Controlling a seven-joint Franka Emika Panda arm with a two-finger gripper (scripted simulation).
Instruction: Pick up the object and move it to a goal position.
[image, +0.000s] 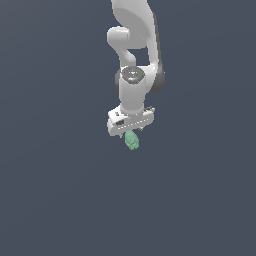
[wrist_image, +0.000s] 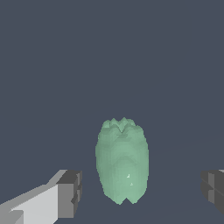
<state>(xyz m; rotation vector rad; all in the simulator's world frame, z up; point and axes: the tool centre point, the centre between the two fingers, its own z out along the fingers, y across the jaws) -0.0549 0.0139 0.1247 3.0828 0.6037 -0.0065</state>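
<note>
The object (image: 132, 140) is a small pale mint-green lumpy blob on the dark grey floor. It lies just below the white gripper (image: 131, 132) in the exterior view. In the wrist view the object (wrist_image: 122, 161) stands between the two fingers, with a clear gap on each side. One dark finger pad (wrist_image: 70, 194) and the other finger pad (wrist_image: 213, 190) sit wide apart and touch nothing. The gripper (wrist_image: 141, 192) is open and empty.
The white arm (image: 135, 45) reaches down from the top of the exterior view. The dark grey floor (image: 60, 190) surrounds the object with nothing else on it in view.
</note>
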